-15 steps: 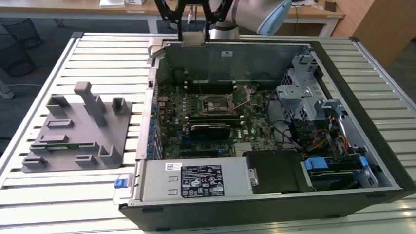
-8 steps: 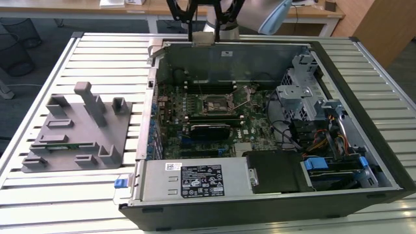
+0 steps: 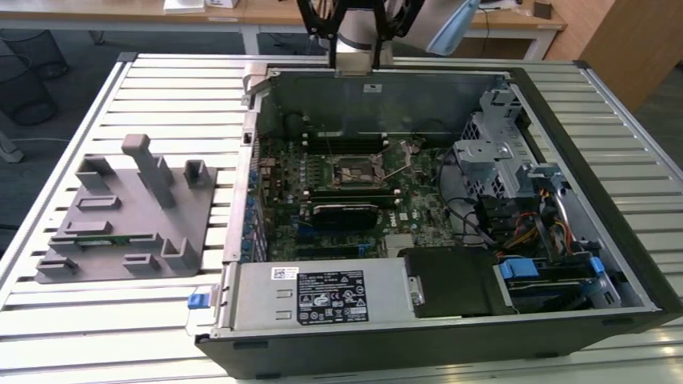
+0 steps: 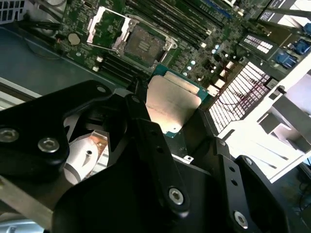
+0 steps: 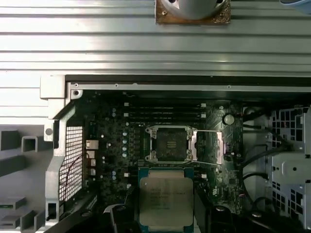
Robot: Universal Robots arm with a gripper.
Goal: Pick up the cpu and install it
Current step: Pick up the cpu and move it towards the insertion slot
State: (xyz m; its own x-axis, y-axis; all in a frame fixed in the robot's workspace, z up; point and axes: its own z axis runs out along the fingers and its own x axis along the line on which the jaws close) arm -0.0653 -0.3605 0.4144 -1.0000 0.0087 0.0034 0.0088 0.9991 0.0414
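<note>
End effector (image 4: 173, 127) grips the cpu (image 5: 166, 201) above the computer case (image 5: 58, 121), whose socket (image 5: 170, 143) sits empty.

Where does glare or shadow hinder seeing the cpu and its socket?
Second wrist view: the cpu has a metal top that glares pale, and the perforated case wall is washed out by backlight. First wrist view: the cpu is evenly lit, the socket dim but visible. Exterior view: the socket sits in shade while the table is bright.

A slatted metal desk (image 3: 160, 88) stands on dark grey floor (image 3: 53, 116). Behind run light wooden tables (image 3: 267, 12); black wire bins (image 3: 21, 88) sit at the exterior view's left, a wooden panel (image 3: 629, 48) at its right.
</note>
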